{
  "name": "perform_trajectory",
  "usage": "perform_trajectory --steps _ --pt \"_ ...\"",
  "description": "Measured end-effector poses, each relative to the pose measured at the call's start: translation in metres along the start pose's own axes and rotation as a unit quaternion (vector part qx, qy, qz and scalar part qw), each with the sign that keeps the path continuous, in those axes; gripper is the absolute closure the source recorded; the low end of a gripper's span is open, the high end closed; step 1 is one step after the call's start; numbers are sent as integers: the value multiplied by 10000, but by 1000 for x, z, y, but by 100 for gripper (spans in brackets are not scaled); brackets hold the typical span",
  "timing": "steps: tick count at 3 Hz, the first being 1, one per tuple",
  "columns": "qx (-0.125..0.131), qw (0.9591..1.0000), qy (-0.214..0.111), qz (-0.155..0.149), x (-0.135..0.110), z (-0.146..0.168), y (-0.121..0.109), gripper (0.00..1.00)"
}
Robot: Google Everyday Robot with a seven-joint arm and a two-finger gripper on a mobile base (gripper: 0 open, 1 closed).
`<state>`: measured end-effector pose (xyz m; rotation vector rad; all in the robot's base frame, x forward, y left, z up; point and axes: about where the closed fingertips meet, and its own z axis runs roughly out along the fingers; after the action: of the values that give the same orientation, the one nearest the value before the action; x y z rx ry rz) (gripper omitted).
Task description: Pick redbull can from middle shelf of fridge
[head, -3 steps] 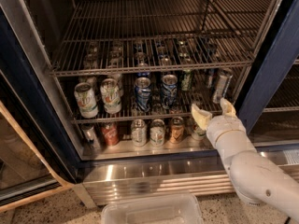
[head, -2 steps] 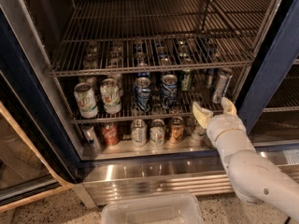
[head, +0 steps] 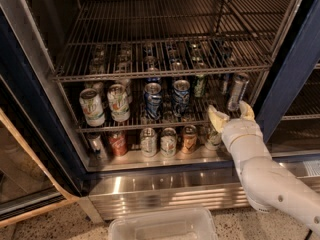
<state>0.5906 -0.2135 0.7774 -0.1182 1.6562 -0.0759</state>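
Redbull can (head: 238, 91), a slim, tall silver-grey drink can with dark bluish markings and a shiny top, is seen upright at the right end of the middle shelf (head: 150, 127), a dark wire-grid rack of thin rods. It stands near the rack's front rail and just beside the right frame of the fridge (head: 292, 64), a large display cooler with a dark blue frame and a ribbed stainless-steel base. It is set apart from the wider blue-and-silver cans (head: 181, 95) at mid-shelf and from the white-and-green cans (head: 92, 106) toward the left end, so room is left around it for fingers. The white two-finger gripper (head: 232, 115) is held just below and in front of the can, at the front rail, with its fingers spread wide and nothing between them; no contact can be made out. The wide spread is judged to be kept so that the narrow body can be straddled once the arm is raised and pushed inward.
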Motion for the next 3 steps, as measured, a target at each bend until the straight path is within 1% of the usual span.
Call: perform_trajectory --steps 1,3 --pt "68 10000 3 22 1 4 -5 35" --pt "68 10000 3 23 1 4 -5 39"
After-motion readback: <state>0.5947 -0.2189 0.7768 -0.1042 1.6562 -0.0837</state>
